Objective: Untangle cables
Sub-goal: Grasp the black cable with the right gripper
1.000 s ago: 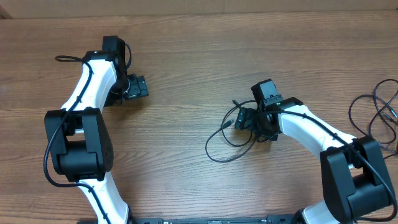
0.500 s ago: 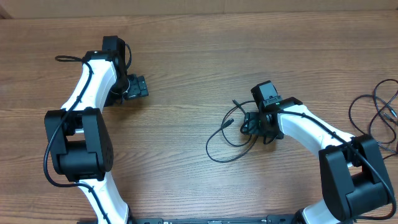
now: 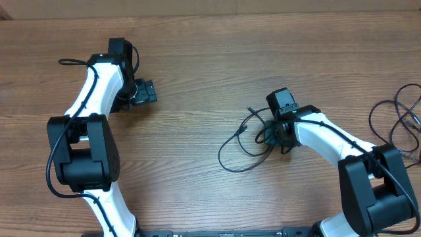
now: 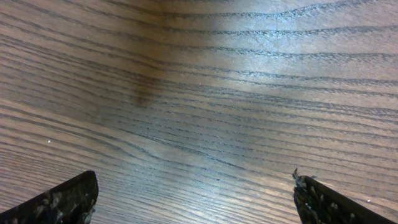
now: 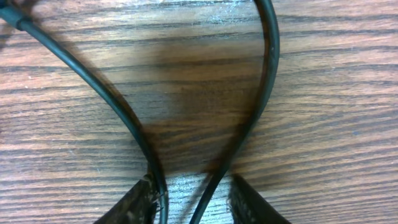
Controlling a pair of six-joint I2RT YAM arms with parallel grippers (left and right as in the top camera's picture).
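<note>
A thin black cable point(image 3: 220, 157) lies in loose loops on the wooden table, right of centre, with a small plug end point(image 3: 244, 130) pointing left. My right gripper point(image 3: 271, 135) sits low over the right side of these loops. In the right wrist view, two strands point(image 5: 99, 87) point(image 5: 264, 93) run down between its fingertips point(image 5: 134, 202). The jaws stand narrow; the left strand touches the left finger, and a gap shows beside the right strand. My left gripper point(image 3: 150, 92) rests far off at the upper left, wide open over bare wood point(image 4: 196, 199).
More thin black cable point(image 3: 395, 112) loops at the table's right edge, partly out of frame. Both white arms reach in from the near edge, with their black bases point(image 3: 82, 151) point(image 3: 375, 184) at the front.
The right jaws have narrowed around the cable strands, and the loops near them have drawn in slightly. The left arm has not moved.
</note>
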